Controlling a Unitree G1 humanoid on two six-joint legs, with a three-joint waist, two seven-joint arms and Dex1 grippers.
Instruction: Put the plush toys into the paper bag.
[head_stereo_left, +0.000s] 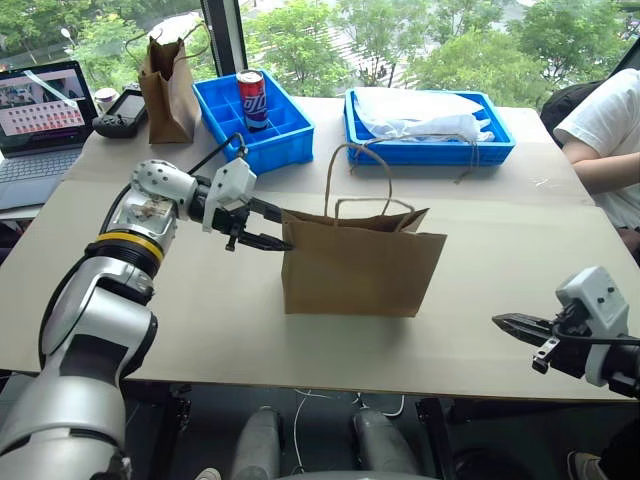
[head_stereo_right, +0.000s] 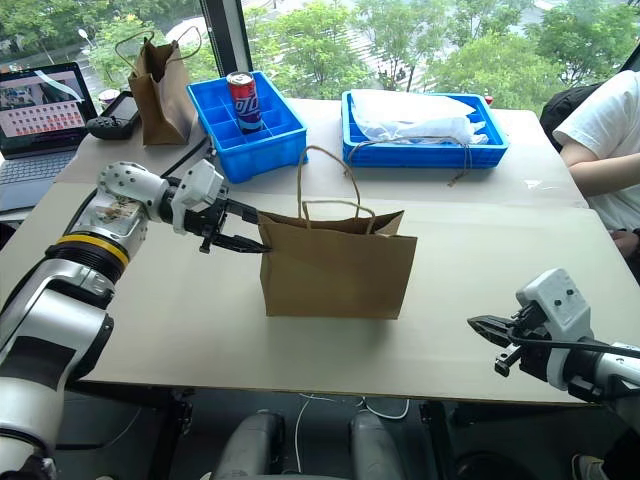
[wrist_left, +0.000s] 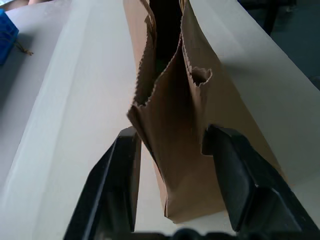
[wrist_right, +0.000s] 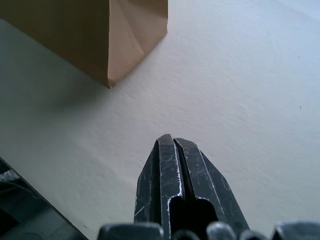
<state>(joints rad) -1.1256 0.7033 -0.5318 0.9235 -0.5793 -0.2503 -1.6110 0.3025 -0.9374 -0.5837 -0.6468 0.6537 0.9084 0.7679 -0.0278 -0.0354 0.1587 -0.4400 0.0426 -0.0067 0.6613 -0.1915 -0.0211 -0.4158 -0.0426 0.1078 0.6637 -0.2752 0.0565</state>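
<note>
The light-brown paper bag (head_stereo_left: 365, 265) stands upright and open-mouthed in the middle of the table, its loop handles raised. My left gripper (head_stereo_left: 285, 230) is at the bag's left end and stands open. In the left wrist view its fingers (wrist_left: 120, 170) straddle the bag's folded side (wrist_left: 170, 100) near the top edge. My right gripper (head_stereo_left: 497, 321) hovers low over the table near the front right edge, shut with nothing in it, well apart from the bag's right corner (wrist_right: 125, 35). The plush toys are hidden.
At the back stand a darker, narrower brown bag (head_stereo_left: 168, 85), a blue bin (head_stereo_left: 275, 140) holding a soda can (head_stereo_left: 252, 98), and a blue tray (head_stereo_left: 500, 150) with white plastic. A laptop (head_stereo_left: 40, 100) sits far left. A person's arm (head_stereo_left: 605, 140) rests at the right edge.
</note>
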